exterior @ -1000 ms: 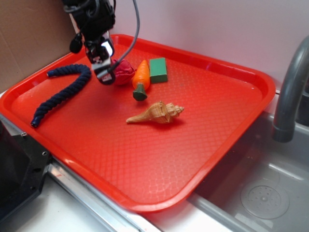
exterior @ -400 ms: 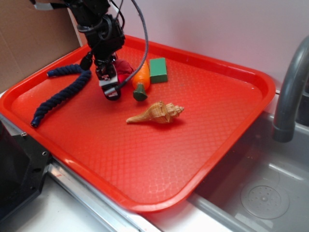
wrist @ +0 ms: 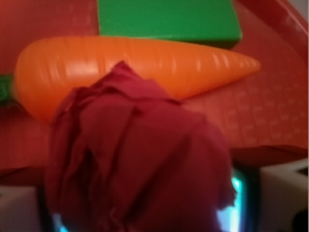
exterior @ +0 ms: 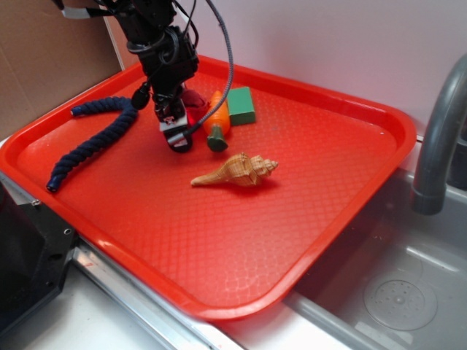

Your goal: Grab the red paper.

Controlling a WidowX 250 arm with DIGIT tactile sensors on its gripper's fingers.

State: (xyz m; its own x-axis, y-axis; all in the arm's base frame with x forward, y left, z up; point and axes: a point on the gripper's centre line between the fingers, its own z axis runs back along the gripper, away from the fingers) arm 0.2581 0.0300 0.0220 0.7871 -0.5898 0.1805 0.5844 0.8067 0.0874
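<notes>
Sink (exterior: 408,292): grey, lay right of the tray, with a grey faucet (exterior: 438,138) rising at the edge.

Tray (exterior: 328,189): red plastic, textured floor, raised rim; it held everything listed below.

Arm (exterior: 157,44): black, cabled, reached down over the tray's far left part.

Rope (exterior: 91,142): dark blue, curved, lay at the left of the tray, apart from the rest.

Shell (exterior: 235,171): tan, spiral, lay near the middle, just in front of the carrot.

Block (exterior: 240,106): green, flat, lay right of the carrot, just beside it.

Carrot (exterior: 217,120): orange, smooth, green stub at its near end; in the wrist view it lay lengthwise right behind the paper.

Gripper (exterior: 177,130): pointed down beside the carrot, its jaws set around the paper; pale pads (wrist: 282,193) showed at either side of the ball in the wrist view. Whether they pressed on it could not be told.

Paper (wrist: 137,169): dark crimson, crumpled into a rough ball with sharp folds and a peaked top. It sat between the jaws, against the carrot's left side, mostly hidden behind the gripper from outside.
</notes>
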